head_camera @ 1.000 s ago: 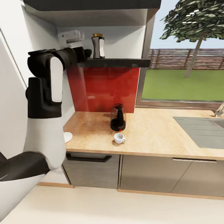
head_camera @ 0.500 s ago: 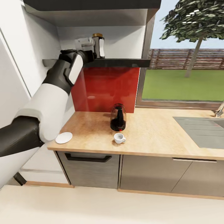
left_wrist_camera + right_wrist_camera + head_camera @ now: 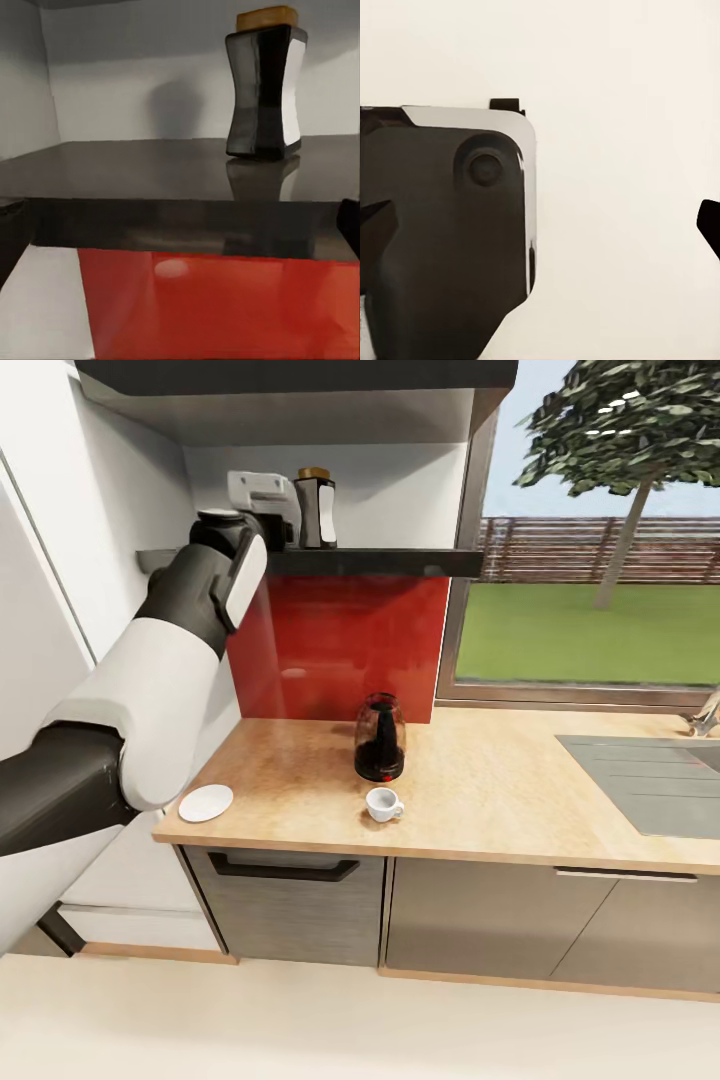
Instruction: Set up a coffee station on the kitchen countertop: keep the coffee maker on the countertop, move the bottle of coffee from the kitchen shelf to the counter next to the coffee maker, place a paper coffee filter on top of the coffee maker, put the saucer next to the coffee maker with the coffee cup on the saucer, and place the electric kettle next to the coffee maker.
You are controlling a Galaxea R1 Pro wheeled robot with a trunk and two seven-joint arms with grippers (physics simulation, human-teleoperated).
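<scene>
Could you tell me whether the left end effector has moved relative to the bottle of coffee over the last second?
Yes. The left end effector has moved to the right and closed in on the bottle of coffee, which stayed put.

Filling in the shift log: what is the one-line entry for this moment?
stage: reach for bottle of coffee | left pincer: raised at shelf, beside bottle, no grasp seen | kettle, cup, saucer on countertop
</scene>
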